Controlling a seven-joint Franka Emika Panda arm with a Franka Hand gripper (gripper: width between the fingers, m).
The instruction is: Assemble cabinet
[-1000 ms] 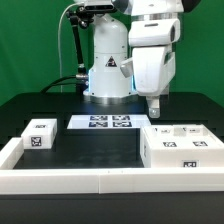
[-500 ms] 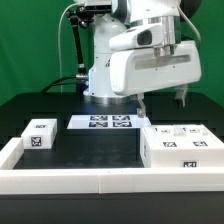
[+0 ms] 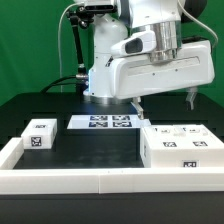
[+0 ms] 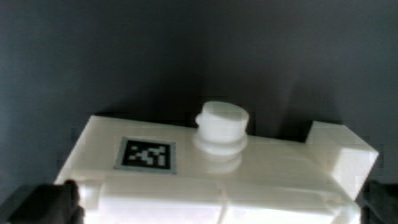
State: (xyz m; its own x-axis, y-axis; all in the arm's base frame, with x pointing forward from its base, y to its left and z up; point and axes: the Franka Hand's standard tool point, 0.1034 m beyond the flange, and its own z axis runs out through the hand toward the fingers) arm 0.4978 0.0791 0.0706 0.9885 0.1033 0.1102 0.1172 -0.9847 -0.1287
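The cabinet (image 3: 181, 146) is a large white box body with several black-and-white tags. It lies on the black table at the exterior view's right. My gripper (image 3: 165, 100) hangs just above it with the jaws spread wide, one finger (image 3: 140, 103) on each side, holding nothing. In the wrist view the cabinet (image 4: 267, 175) fills the lower picture and shows one tag (image 4: 150, 153) and a short round peg (image 4: 221, 128). The gripper (image 4: 210, 207) is open, with its dark fingertips (image 4: 32, 205) at the cabinet's two sides. Whether they touch it is not clear.
A small white tagged block (image 3: 38, 133) sits at the exterior view's left. The marker board (image 3: 108, 122) lies in front of the robot's base. A white raised rim (image 3: 90, 181) runs along the table's front and left.
The wrist has turned, so the broad side of the hand now faces the camera. The fingers now stand spread above the cabinet.
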